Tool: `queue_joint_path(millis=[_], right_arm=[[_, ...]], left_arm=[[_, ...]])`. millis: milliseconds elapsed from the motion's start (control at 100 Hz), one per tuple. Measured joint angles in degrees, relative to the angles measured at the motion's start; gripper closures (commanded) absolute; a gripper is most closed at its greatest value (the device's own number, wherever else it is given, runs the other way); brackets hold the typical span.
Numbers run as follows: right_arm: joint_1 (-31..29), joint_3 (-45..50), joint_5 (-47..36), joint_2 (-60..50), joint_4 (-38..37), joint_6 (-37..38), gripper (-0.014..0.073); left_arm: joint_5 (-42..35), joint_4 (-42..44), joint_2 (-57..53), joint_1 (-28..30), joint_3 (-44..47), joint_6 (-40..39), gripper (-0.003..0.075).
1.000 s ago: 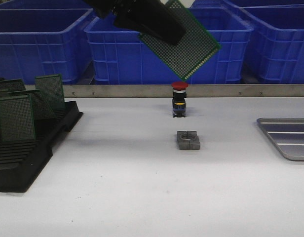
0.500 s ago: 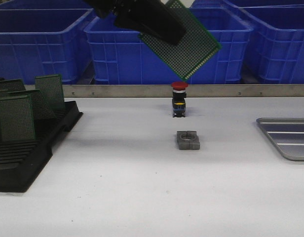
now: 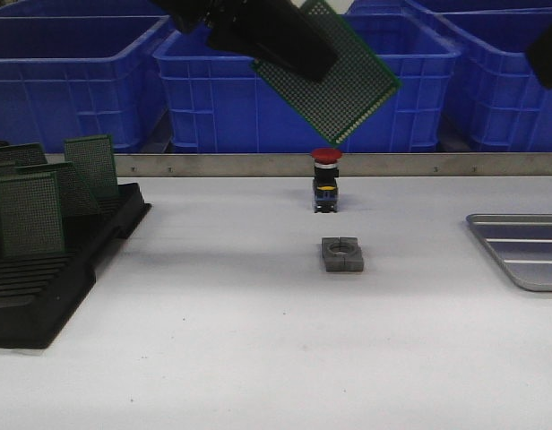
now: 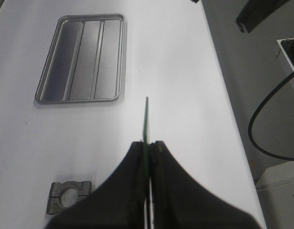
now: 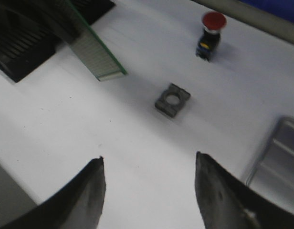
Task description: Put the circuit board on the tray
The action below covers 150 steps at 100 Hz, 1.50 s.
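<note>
Clamped flat on both faces of the green perforated rectangular circuit board [image 3: 334, 76], the left gripper [image 4: 147, 148] holds it high above the middle of the white table [image 3: 258, 358], tilted corner-down, probably so it clears the red-capped push button [image 3: 326, 179] and the small grey metal clamp block [image 3: 341, 253] beneath. Jaws of the right gripper [image 5: 149, 191] stand wide apart with nothing between them, seemingly ready to receive the board. Off to the robot's right lies the flat silver-grey ribbed metal tray [image 3: 527, 255], well apart from the board and bare.
</note>
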Motion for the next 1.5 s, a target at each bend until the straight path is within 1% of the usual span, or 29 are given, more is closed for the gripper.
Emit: queue_joint_path(millis=[140,270,340,440,550,700,790,860,900,920,950,980,1000,1040,1070,1100,1300,1340,1400,1420,1440,1490,1500], right_arm=[[0.7,-3.2,-0.3,4.5,8.8,-16.0,0.0153],[0.7,-6.5,2.8,9.3,17.0,-30.4,0.0153],[0.8,-8.1,4.9,12.0,20.4,-36.5,0.0153],[0.9,-10.3,6.3,16.2,23.4,-41.7,0.0153],[0.9,-13.2,7.4,20.5,24.3,-43.5,0.0153],[0.9,-16.6,10.1,26.9,24.5,-43.9,0.0154],[0.9,-18.1,10.8,30.0,24.6,-44.0,0.0183],[0.9,-18.8,11.2,31.7,24.6,-44.0,0.0243],[0.9,-18.9,11.2,32.4,24.6,-44.0,0.0305],[0.9,-19.0,11.2,32.6,24.6,-44.0,0.0358],[0.9,-19.0,11.2,33.0,24.6,-44.1,0.0403],[0.9,-19.0,11.3,33.1,24.6,-44.3,0.0480],[0.9,-19.0,11.3,33.1,24.6,-44.3,0.0510],[0.9,-19.0,11.4,33.1,24.5,-44.4,0.0613],[0.9,-19.0,11.6,33.1,24.5,-44.4,0.0654],[0.9,-19.0,12.0,33.1,24.3,-44.6,0.0718],[1.0,-19.1,13.6,33.1,23.4,-46.5,0.0715],[1.0,-19.1,13.6,33.1,23.4,-46.5,0.0715],[1.0,-19.1,13.7,33.1,23.4,-46.5,0.0715],[1.0,-19.1,13.7,33.1,23.4,-46.5,0.0715],[1.0,-19.1,13.8,33.1,23.4,-46.5,0.0715],[1.0,-19.1,14.1,33.1,23.6,-46.3,0.0715],[1.0,-19.1,14.1,33.1,23.7,-46.3,0.0715]], left_arm=[[0.0,0.0,0.0,0.0,0.0,0.0,0.0741],[0.0,0.0,0.0,0.0,0.0,0.0,0.0741],[0.0,0.0,0.0,0.0,0.0,0.0,0.0741],[0.0,0.0,0.0,0.0,0.0,0.0,0.0741],[0.0,0.0,0.0,0.0,0.0,0.0,0.0741],[0.0,0.0,0.0,0.0,0.0,0.0,0.0741],[0.0,0.0,0.0,0.0,0.0,0.0,0.0741],[0.0,0.0,0.0,0.0,0.0,0.0,0.0741],[0.0,0.0,0.0,0.0,0.0,0.0,0.0741],[0.0,0.0,0.0,0.0,0.0,0.0,0.0741],[0.0,0.0,0.0,0.0,0.0,0.0,0.0741],[0.0,0.0,0.0,0.0,0.0,0.0,0.0741],[0.0,0.0,0.0,0.0,0.0,0.0,0.0741],[0.0,0.0,0.0,0.0,0.0,0.0,0.0741],[-0.1,0.0,0.0,0.0,0.0,0.0,0.0741],[-0.2,0.0,0.0,0.0,0.0,0.1,0.0741],[0.6,0.5,0.0,0.0,0.0,0.4,0.0737],[0.6,0.5,0.0,0.0,0.0,0.4,0.0720],[0.6,0.5,0.0,0.0,0.0,0.4,0.0658],[0.4,0.4,0.0,0.0,0.0,0.4,0.0625],[0.2,0.4,0.0,0.0,0.0,0.4,0.0576],[-0.1,0.2,0.0,0.0,0.0,0.4,0.0494],[-0.1,0.1,0.0,0.0,0.0,0.4,0.0465]])
